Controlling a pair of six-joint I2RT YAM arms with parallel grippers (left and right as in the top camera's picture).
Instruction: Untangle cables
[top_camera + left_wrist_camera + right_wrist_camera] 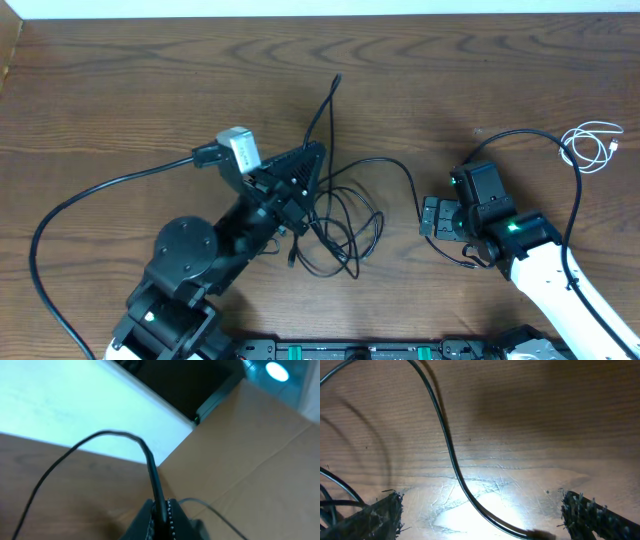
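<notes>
A tangle of thin black cables (342, 222) lies at the table's middle. My left gripper (316, 152) is shut on one black cable (328, 100) whose bent loop points toward the far edge. In the left wrist view that cable (152, 472) rises from between the shut jaws of the left gripper (161, 506). My right gripper (432, 217) stands open over another black strand (412, 185) to the right of the tangle. In the right wrist view this strand (454, 465) lies on the wood between the spread fingers (380, 515), touching neither. A short white cable (592, 144) lies coiled at the far right.
A thick black cord (60, 215) loops from the left arm's wrist across the left of the wooden table (150, 90). Another black cord (576, 200) runs along the right arm. The table's far edge (320, 12) is at the top.
</notes>
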